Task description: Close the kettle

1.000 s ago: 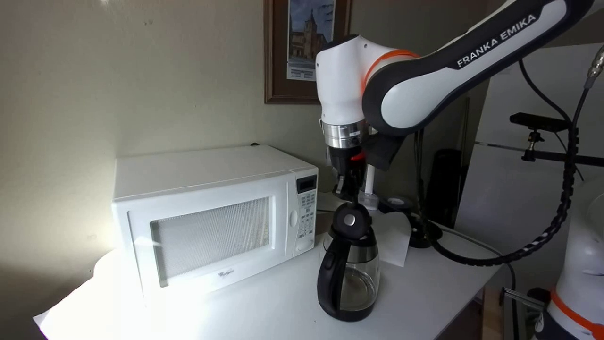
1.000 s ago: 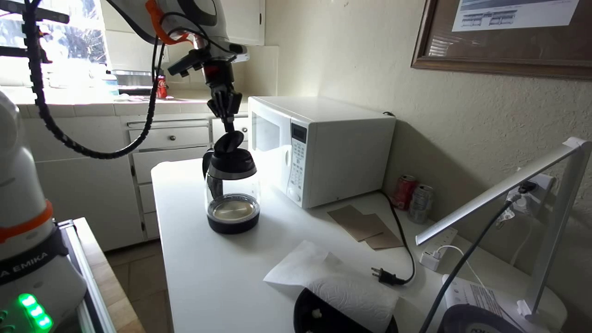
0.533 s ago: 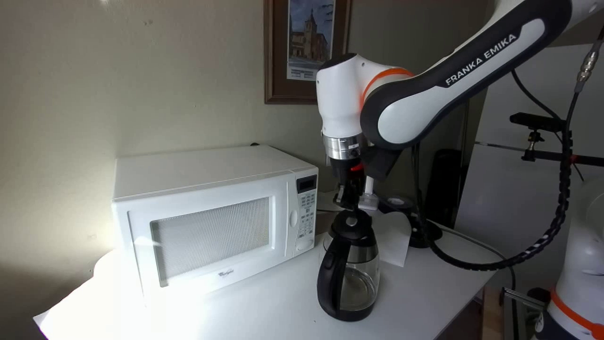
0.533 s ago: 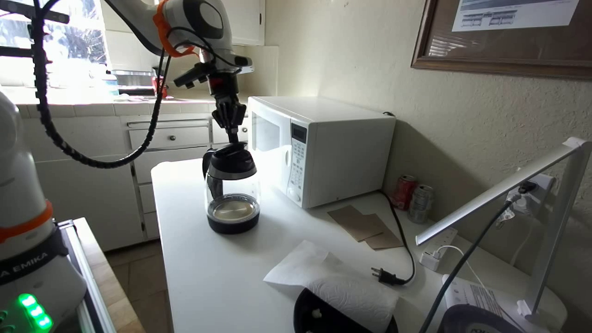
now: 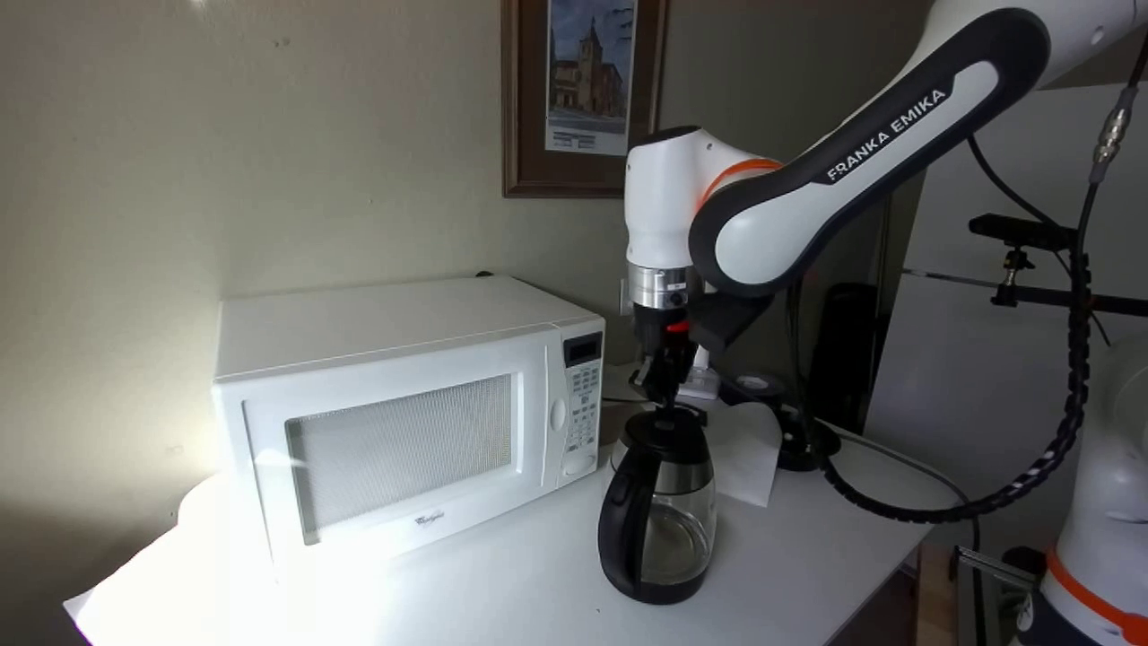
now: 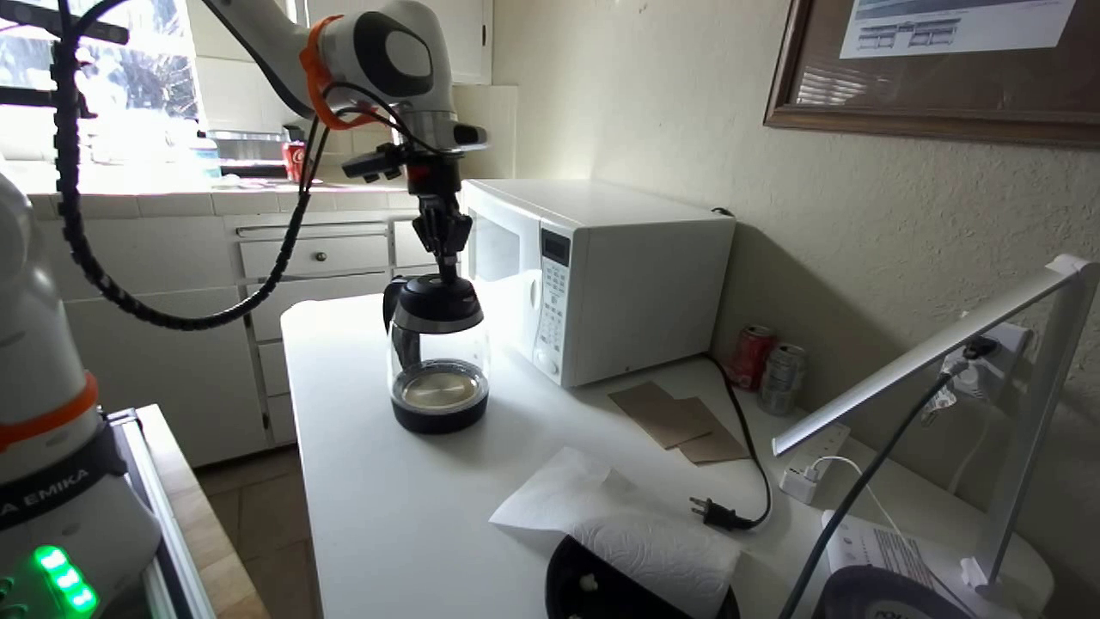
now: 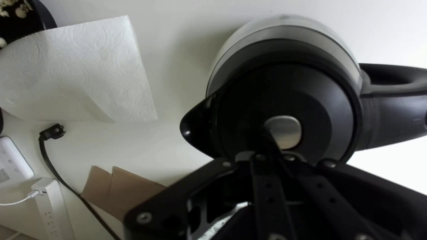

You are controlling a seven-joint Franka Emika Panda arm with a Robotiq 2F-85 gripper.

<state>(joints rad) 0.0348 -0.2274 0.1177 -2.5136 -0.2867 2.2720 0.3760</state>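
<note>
The kettle is a glass jug (image 5: 679, 534) with a black base, black handle and black lid. It stands upright on the white table (image 5: 538, 592) and also shows in an exterior view (image 6: 440, 348). Its lid (image 7: 313, 100) lies flat over the top, with a metal button (image 7: 287, 131) in the middle. My gripper (image 5: 665, 405) points straight down with its fingers together and nothing between them. Its tips (image 6: 448, 275) touch or nearly touch the lid. In the wrist view the fingertips (image 7: 269, 135) overlap the edge of the metal button; exact contact is hidden.
A white microwave (image 5: 404, 449) stands close beside the kettle. Paper towel (image 6: 619, 516) on a black pan (image 6: 584, 585), cardboard pieces (image 6: 679, 421), a power plug (image 6: 722, 514) and a desk lamp (image 6: 1023, 413) are farther along the table. Two cans (image 6: 765, 370) stand by the wall.
My shut gripper has moved down onto the lid. The lid has swung from raised to flat on the kettle. The kettle has slid slightly on the table.
</note>
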